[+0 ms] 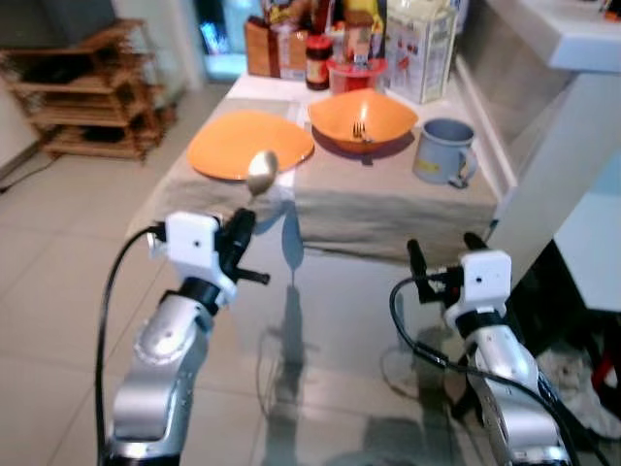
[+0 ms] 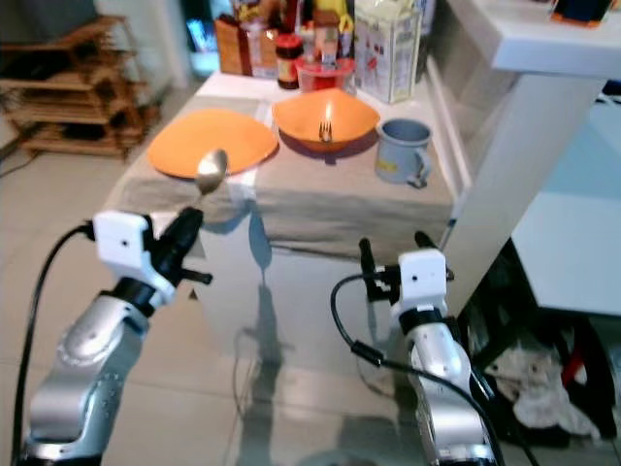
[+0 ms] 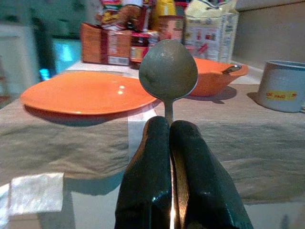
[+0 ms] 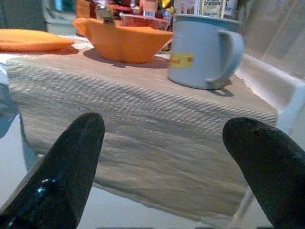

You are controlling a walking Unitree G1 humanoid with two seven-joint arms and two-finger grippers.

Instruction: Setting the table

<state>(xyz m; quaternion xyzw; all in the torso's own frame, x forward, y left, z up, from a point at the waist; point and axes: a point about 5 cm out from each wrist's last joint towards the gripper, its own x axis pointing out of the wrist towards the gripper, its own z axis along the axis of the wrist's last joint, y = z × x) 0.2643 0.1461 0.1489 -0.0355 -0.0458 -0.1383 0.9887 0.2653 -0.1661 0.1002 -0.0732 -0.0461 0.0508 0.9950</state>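
Here your left gripper [image 1: 243,231] pinches the spoon [image 1: 261,172] near the orange plate [image 1: 248,143]; the right gripper [image 1: 444,249] stands wide apart.

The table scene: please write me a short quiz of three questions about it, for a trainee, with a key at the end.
1. True or false: the left gripper holds a spoon by its handle.
2. What lies in the orange bowl? A) a knife B) a fork C) nothing
3. Fill in: the right gripper is ____, with nothing between its fingers.

Key
1. True: in the left wrist view the fingers are shut on the handle, and the spoon's bowl stands up in front of the orange plate.
2. B: a fork lies in the bowl, beside the grey mug.
3. open
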